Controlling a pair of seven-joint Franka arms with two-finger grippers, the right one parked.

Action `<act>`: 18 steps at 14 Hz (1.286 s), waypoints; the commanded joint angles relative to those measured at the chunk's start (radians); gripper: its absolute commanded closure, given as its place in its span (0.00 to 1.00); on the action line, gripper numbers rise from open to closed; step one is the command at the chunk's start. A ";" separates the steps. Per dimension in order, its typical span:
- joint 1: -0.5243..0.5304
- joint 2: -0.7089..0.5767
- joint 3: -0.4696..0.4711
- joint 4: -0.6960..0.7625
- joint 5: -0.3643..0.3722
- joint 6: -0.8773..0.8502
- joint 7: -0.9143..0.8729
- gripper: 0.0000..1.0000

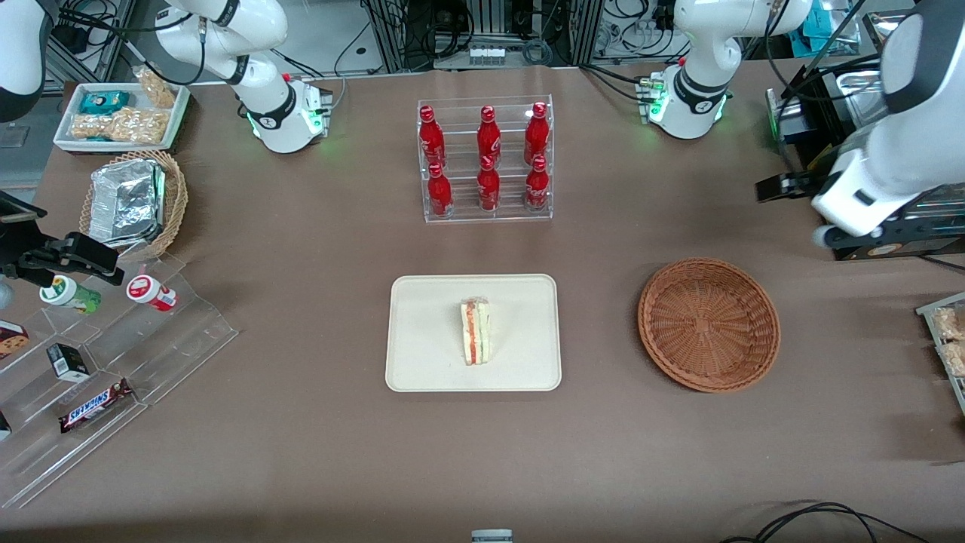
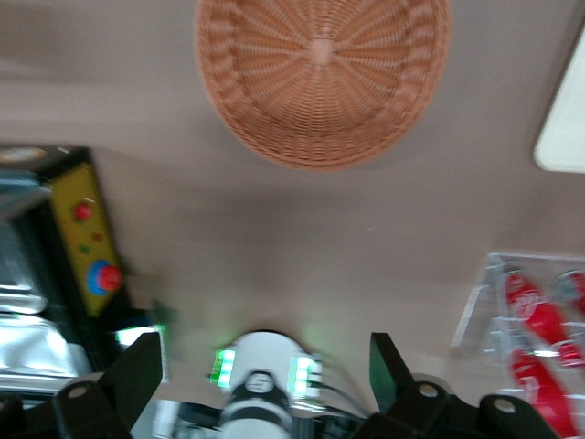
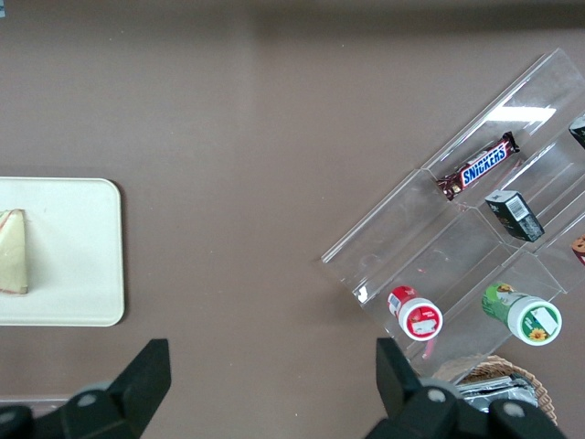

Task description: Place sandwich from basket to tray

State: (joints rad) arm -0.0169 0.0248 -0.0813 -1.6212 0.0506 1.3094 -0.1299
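Already the sandwich point(image 1: 476, 332) lies on the tray point(image 1: 422, 362), its long axis running toward the front camera, and the basket point(image 1: 709, 324) beside the tray holds nothing. Well apart from both, the hand point(image 2: 265, 375) hangs above the surface at the working arm's end, fingers point(image 2: 137, 375) spread and gripping nothing; judging by this, only retreat remains.

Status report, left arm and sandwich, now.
Gripper open, empty, raised at the working arm's end of the table. Sandwich lies on the tray. Basket empty. No obstruction near the tray.
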 commanded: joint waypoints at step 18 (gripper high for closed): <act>0.087 -0.042 -0.127 0.112 0.002 -0.019 0.038 0.00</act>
State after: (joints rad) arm 0.0854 0.0047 -0.2252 -1.5123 0.0625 1.2975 -0.0799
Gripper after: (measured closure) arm 0.000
